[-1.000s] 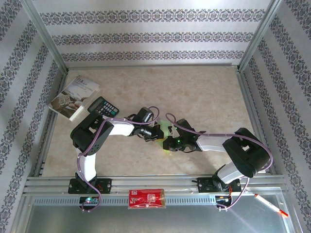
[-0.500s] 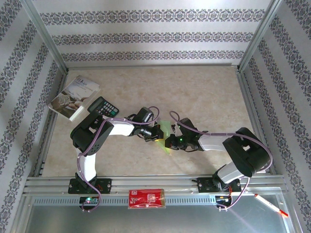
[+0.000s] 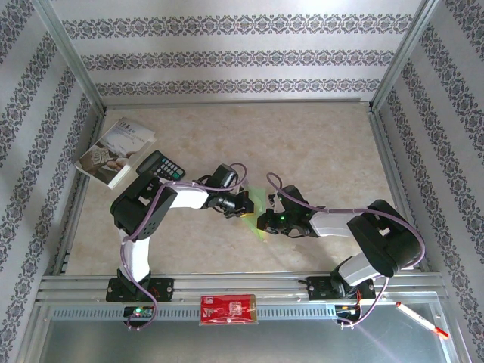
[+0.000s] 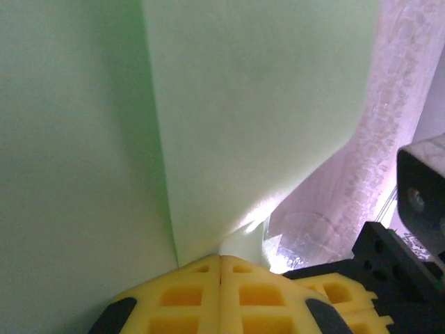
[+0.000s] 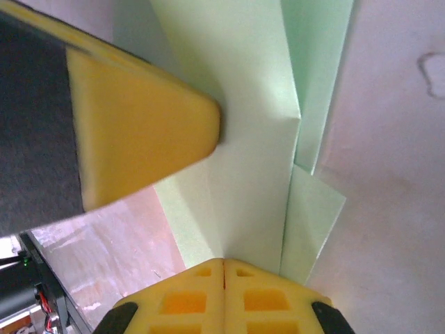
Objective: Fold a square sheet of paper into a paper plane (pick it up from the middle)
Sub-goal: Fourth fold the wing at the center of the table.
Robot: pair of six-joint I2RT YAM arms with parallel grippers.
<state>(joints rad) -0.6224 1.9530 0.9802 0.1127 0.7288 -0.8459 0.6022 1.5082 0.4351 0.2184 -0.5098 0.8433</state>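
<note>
— Looking at the green paper (image 3: 260,231), do you see where it is? A second ago it lay low between the arms, partly showing. It still lies on the tabletop (image 3: 318,144), a little this side of the middle.
— I do. The left tool (image 4: 221,259) has drawn back a touch toward the calculator (image 3: 160,165), and the paper went with it.
— Are both holding on?
— Both. The left tool's pads are pressed flat together with an edge of the paper nipped between them. The right tool (image 5: 223,263) is closed tight too, on a folded edge where several layers meet. I'd say it only just finished its pinch.
— So the paper lies between them?
— Stretched from one to the other, the two tools nearly nose to nose.
— Is it a plane yet?
— Not to my eye. There's a long crease and some overlapping flaps, but no pointed dart with wings. With both ends gripped and the paper resting on the table, I'd guess they're setting up another fold. It's thin stuff, though, and if they pull too hard it could tear or slip.
</note>
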